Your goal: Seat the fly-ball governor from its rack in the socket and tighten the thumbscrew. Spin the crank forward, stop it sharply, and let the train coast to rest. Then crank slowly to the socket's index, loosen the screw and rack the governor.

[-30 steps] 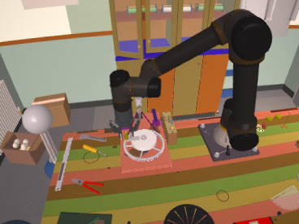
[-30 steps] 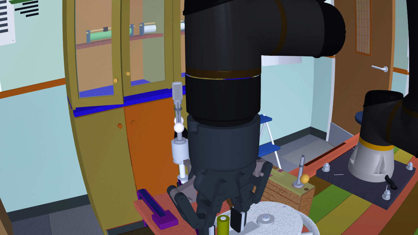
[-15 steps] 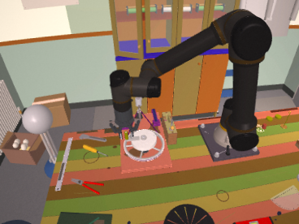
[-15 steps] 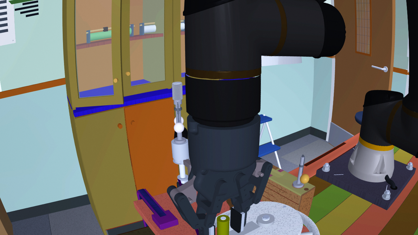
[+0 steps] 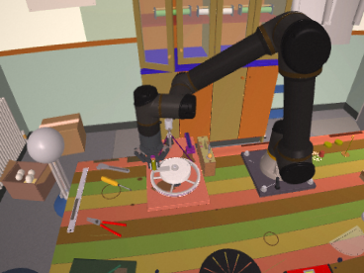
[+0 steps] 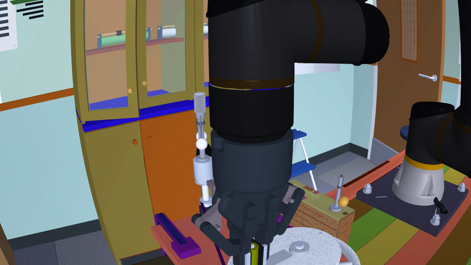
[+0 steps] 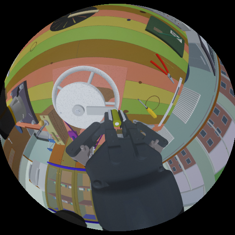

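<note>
The crank's yellow-green handle (image 7: pixel 116 120) (image 6: pixel 254 249) stands upright at the end of a grey crank arm (image 7: pixel 98 110) on the white spoked flywheel (image 5: pixel 176 176) (image 7: pixel 84 97). The flywheel sits on a salmon base plate at the bench's rear left. Behind it the fly-ball governor (image 6: pixel 201 145), with knurled top and white balls, stands upright in its white socket. My gripper (image 7: pixel 116 119) (image 6: pixel 253 252) (image 5: pixel 154 164) points straight down over the flywheel's rim and is closed around the crank handle.
A wooden box (image 6: pixel 321 211) with a brass-knobbed lever (image 6: pixel 339 194) stands right of the flywheel, and a purple rack (image 6: pixel 176 235) lies left. A yellow screwdriver (image 5: pixel 113 183), red pliers (image 5: pixel 106 225) and a steel ruler (image 5: pixel 77 200) lie on the striped bench to the left. The arm's base (image 5: pixel 277 170) is bolted at right.
</note>
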`<action>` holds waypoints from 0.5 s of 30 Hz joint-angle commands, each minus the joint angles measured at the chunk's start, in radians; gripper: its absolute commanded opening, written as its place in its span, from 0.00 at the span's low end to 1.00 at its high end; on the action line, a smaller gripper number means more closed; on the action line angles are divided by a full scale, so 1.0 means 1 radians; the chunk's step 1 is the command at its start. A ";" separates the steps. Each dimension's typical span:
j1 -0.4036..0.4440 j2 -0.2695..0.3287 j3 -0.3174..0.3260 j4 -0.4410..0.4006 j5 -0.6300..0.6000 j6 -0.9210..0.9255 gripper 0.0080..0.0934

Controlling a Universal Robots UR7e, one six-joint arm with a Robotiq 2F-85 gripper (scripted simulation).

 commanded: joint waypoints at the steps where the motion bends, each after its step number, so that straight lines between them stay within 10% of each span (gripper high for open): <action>1: 0.000 0.000 0.000 -0.001 0.000 0.000 0.11; 15: 0.001 0.000 0.000 -0.001 0.000 0.001 0.00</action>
